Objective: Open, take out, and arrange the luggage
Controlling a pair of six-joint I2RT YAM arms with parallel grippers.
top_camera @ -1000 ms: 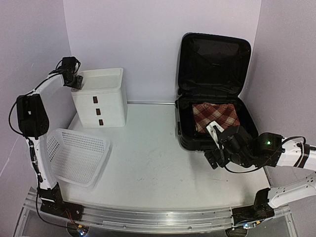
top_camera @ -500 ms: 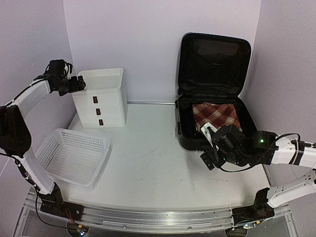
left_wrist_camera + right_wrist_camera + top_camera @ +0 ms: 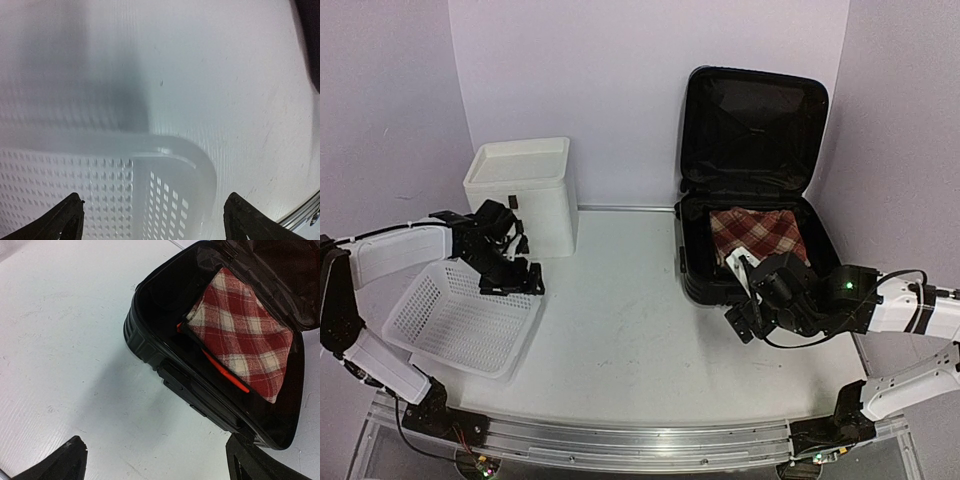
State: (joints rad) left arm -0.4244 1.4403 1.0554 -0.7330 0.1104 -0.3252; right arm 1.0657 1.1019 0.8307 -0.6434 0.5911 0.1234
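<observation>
Now, your left arm reaches in low from the left, its gripper spread wide and empty above the white perforated basket's far right corner. Your right arm bends across the counter, its gripper gaping and empty, just before the open black suitcase at right rear, lid upright, red plaid cloth inside.

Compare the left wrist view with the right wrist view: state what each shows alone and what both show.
Left wrist only: a corner of the white perforated basket, plus a dark sliver at upper right, too cropped to identify. Right wrist only: the open luggage holding a folded red plaid cloth over an orange item. Both: the white table, and the open, empty fingertips of the left gripper and right gripper.
</observation>
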